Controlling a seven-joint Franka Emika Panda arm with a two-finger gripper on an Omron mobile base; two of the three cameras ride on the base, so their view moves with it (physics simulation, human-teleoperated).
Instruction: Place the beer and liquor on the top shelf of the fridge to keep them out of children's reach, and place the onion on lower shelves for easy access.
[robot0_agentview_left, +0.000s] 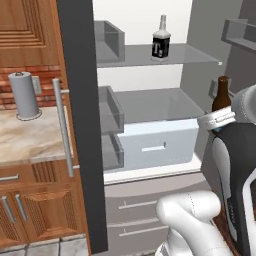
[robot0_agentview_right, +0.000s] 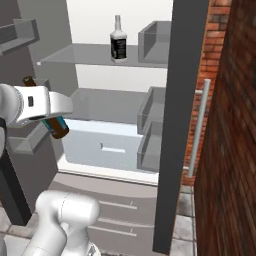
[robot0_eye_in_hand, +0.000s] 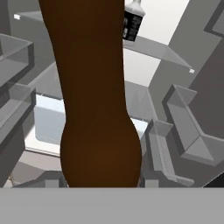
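Observation:
The fridge (robot0_agentview_left: 80, 125) stands open. The liquor (robot0_agentview_left: 161, 42) (robot0_agentview_right: 118, 42) (robot0_eye_in_hand: 131, 24) stands upright on the top shelf (robot0_agentview_left: 195, 57) (robot0_agentview_right: 70, 55), near its middle. My gripper (robot0_agentview_right: 52, 122) is shut on the beer (robot0_agentview_left: 221, 92) (robot0_agentview_right: 59, 129) (robot0_eye_in_hand: 94, 96), holding it in the air in front of the open fridge at about the height of the lower shelves (robot0_agentview_left: 160, 102) (robot0_agentview_right: 105, 102). My own arm hides most of the bottle in both base views, and its brown body looms close in the hand view. The onion is out of view.
Grey side bins (robot0_agentview_left: 111, 115) (robot0_agentview_right: 152, 115) line both open fridge doors, with a pale drawer (robot0_agentview_left: 155, 145) between them inside the fridge. The open doors' bins (robot0_agentview_left: 240, 32) are to either side. A paper towel roll (robot0_agentview_left: 23, 95) stands on the marble counter (robot0_agentview_left: 30, 140). A brick wall (robot0_agentview_right: 225, 150) is close by.

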